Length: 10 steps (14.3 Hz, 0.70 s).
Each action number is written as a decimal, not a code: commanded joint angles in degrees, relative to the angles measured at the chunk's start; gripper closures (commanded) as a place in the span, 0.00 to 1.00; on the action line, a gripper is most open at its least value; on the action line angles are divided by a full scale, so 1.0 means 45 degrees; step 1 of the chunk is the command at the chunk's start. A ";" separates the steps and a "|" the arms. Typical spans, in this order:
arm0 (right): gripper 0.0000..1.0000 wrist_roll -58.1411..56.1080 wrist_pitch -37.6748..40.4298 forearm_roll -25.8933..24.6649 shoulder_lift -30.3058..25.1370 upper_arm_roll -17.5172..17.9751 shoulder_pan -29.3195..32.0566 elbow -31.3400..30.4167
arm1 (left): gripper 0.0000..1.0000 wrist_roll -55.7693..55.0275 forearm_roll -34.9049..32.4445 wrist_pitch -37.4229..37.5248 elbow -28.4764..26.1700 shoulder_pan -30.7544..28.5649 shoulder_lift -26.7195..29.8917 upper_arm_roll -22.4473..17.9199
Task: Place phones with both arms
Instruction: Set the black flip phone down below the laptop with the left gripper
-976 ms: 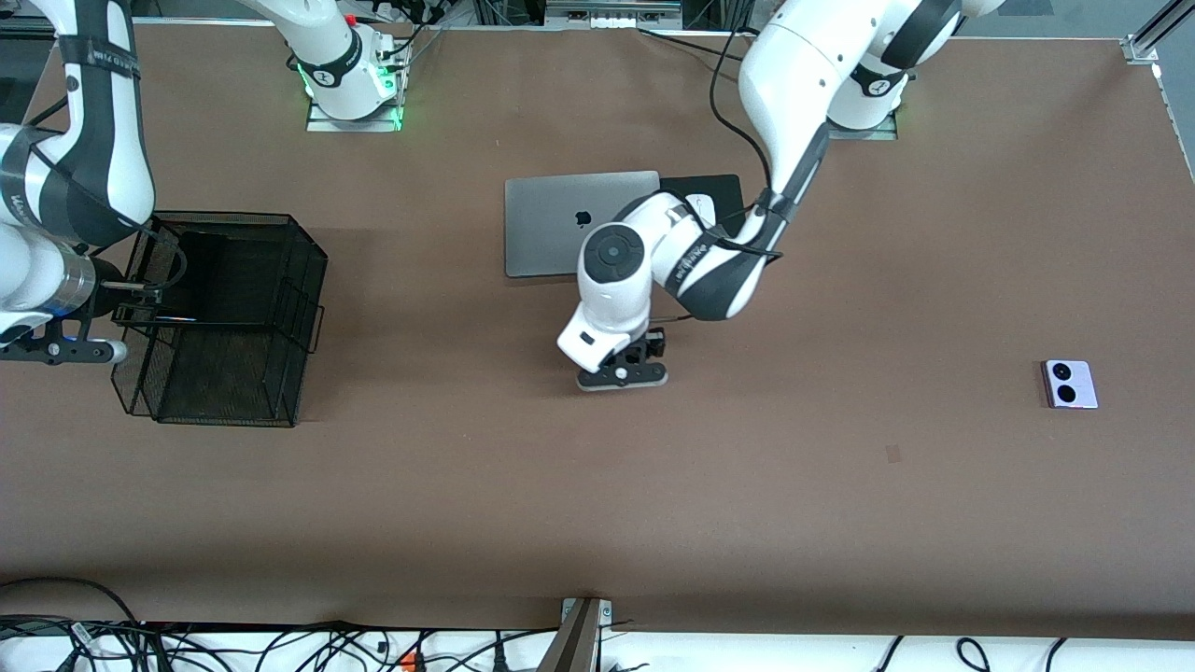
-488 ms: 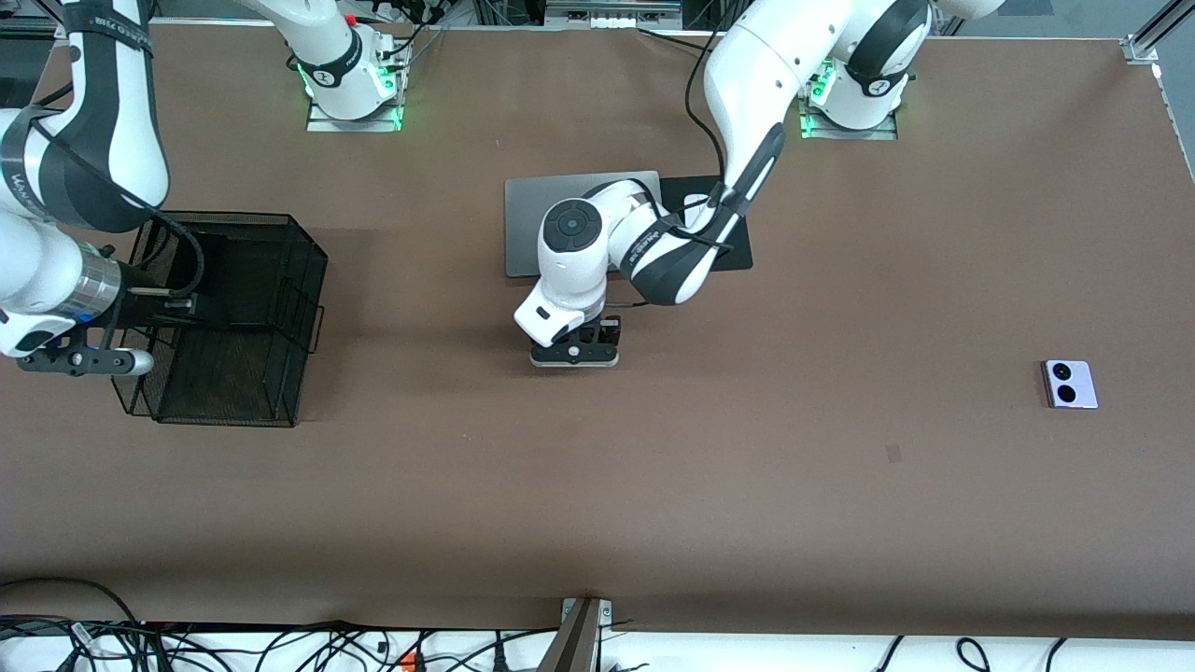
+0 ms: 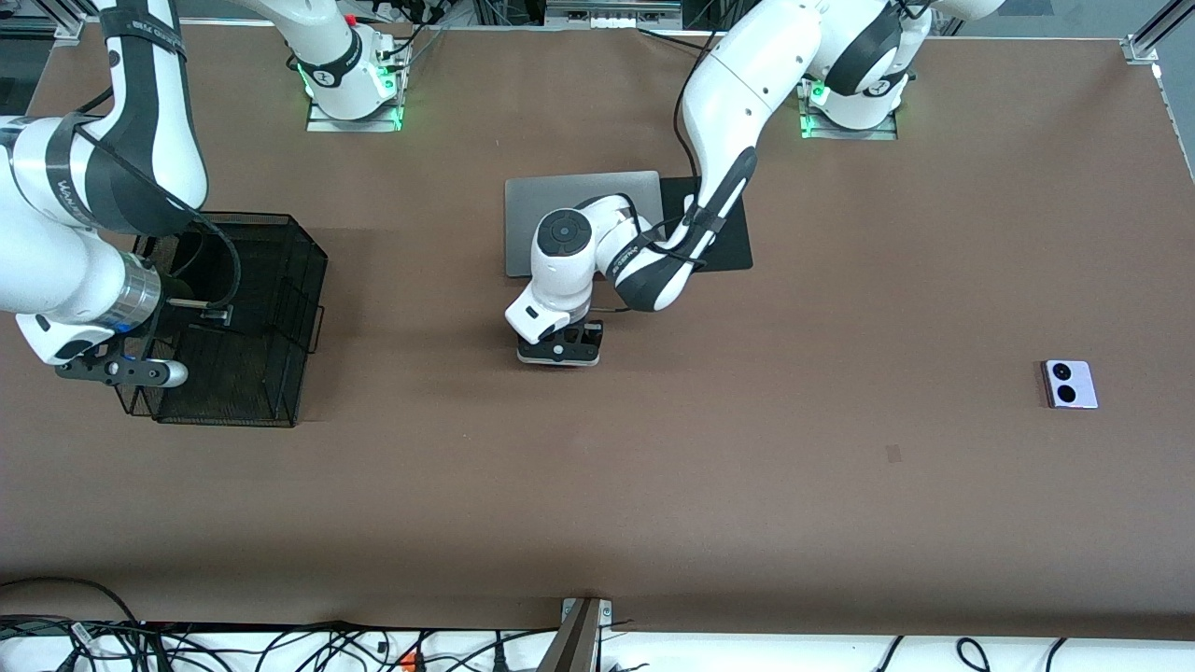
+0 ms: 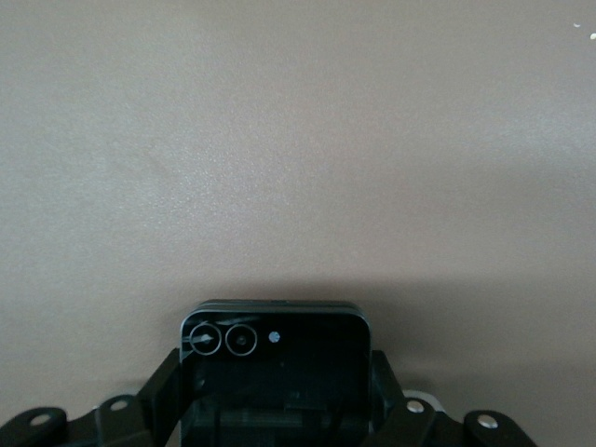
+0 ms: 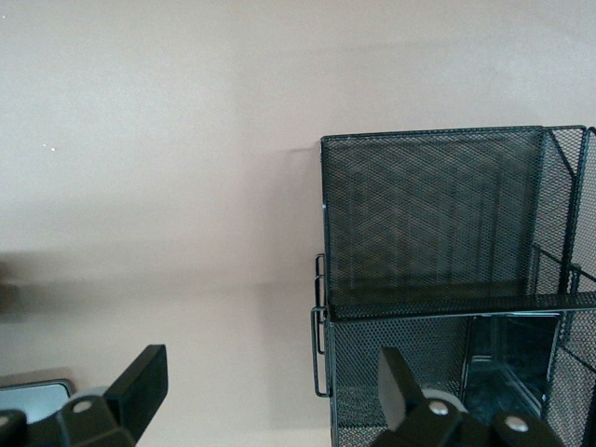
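The left hand (image 3: 560, 353) pinches a black flip phone (image 4: 276, 371) above the brown table (image 3: 747, 485). The right hand (image 5: 270, 391), fingers spread, hangs over a black mesh basket (image 3: 280, 280). A lavender phone (image 3: 1069, 384) lies toward the left arm's end.

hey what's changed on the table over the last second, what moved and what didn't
The left gripper, shut on the black flip phone, carried it over the table toward the right arm's end, where the mesh basket stands. The right gripper, open, shifted slightly at the basket, toward the table's middle. The lavender-white phone, the laptop and the basket stayed put.
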<state>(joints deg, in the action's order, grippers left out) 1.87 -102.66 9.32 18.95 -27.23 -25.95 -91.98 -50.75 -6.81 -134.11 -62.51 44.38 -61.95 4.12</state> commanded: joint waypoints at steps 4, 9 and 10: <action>0.00 0.0072 0.0275 0.0274 0.0126 -0.0063 0.0005 0.0362 | 0.01 -0.0460 0.0166 -0.0197 0.0589 0.0157 -0.0393 -0.0212; 0.00 0.0092 0.0275 0.0254 0.0126 -0.0063 -0.0014 0.0362 | 0.00 -0.0989 0.0166 -0.0219 0.0570 0.0236 -0.0121 -0.0447; 0.00 0.0130 0.0256 0.0273 0.0126 -0.0043 -0.0111 0.0362 | 0.00 -0.0931 0.0166 0.0267 0.0570 0.0119 0.0035 -0.0427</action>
<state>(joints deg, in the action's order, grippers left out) 1.91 -102.66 9.33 18.97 -27.23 -25.97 -91.82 -54.68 -6.81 -135.84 -61.32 45.00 -62.56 3.05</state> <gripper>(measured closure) 0.000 0.000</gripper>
